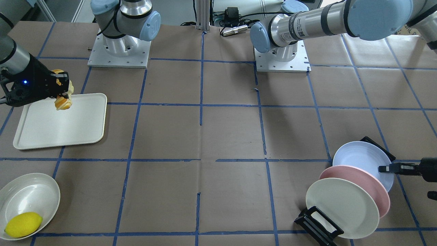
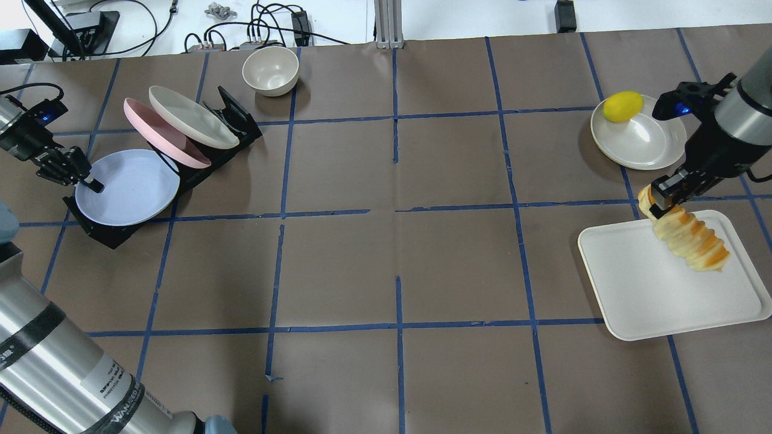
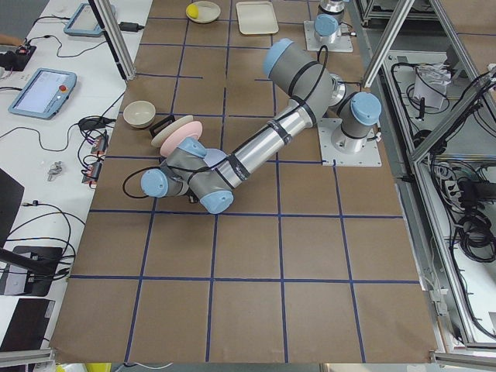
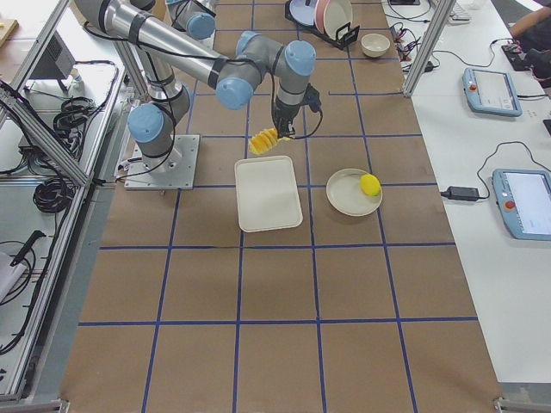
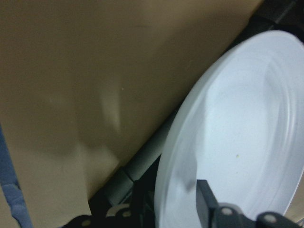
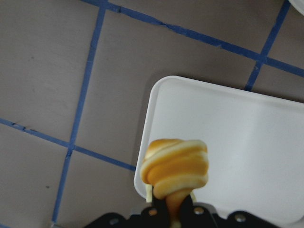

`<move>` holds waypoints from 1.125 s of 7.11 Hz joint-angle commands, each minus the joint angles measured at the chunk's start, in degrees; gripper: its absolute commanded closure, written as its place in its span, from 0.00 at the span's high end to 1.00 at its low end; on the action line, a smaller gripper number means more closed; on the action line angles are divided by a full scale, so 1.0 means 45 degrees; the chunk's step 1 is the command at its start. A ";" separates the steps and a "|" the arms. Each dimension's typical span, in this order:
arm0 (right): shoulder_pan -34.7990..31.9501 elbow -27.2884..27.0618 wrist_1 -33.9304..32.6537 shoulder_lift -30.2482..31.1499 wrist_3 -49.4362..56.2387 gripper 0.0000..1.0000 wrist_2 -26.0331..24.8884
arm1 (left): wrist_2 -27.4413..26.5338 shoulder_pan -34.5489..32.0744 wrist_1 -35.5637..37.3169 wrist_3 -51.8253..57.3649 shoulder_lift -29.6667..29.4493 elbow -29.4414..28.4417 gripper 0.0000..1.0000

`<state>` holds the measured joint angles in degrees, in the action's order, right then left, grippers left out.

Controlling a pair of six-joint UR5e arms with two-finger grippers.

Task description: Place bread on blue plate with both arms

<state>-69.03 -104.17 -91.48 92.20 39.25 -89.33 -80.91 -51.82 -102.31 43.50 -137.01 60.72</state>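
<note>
Bread (image 2: 690, 238) hangs in the air, pinched at one end by the right arm's (image 2: 733, 129) jaws, which are clenched on it, so that the striped roll slants down over the far corner of the white tray (image 2: 639, 289) without touching it. The wrist view looks along the roll to the tray's rounded corner and the taped tabletop (image 2: 392, 259) beneath. Just beyond the tray sits a round white dish (image 2: 645, 144) with a lemon (image 2: 622, 106) inside it. At the opposite end of the tabletop, the blue plate (image 2: 129, 187) leans in a black rack (image 2: 235, 120), the front one of three, with a pink plate (image 2: 151, 129) and a cream plate (image 2: 187, 117) behind it. The left arm (image 2: 18, 135) reaches to the blue plate's edge; one finger (image 5: 204, 199) lies against its concave face, the other is hidden, so I cannot tell whether those jaws are clamped on the rim. A cream bowl (image 2: 270, 70) stands near the rack.
</note>
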 commanded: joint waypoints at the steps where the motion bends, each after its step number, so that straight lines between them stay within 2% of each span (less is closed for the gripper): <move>1: -0.1854 0.1832 0.2625 0.0602 -0.3296 0.11 -0.0129 | -0.0028 -0.0008 0.0002 0.0021 0.0270 -0.0016 0.13; 3: -0.4297 0.2191 0.2751 0.0682 -0.6036 0.10 -0.0149 | -0.0105 -0.0008 0.0002 0.0060 0.0814 -0.0016 0.13; 6: -0.4562 0.2035 0.2673 0.0663 -0.6165 0.10 -0.0149 | -0.1487 0.0362 -0.0057 0.1115 0.2003 0.0294 0.11; 8: -0.4562 0.2015 0.2654 0.0643 -0.6106 0.10 -0.0149 | -0.1805 0.0559 -0.0989 0.1057 0.3349 0.0393 0.11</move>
<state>-89.52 -95.05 -79.47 95.15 11.72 -90.01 -88.22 -49.57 -104.49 48.34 -125.48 62.09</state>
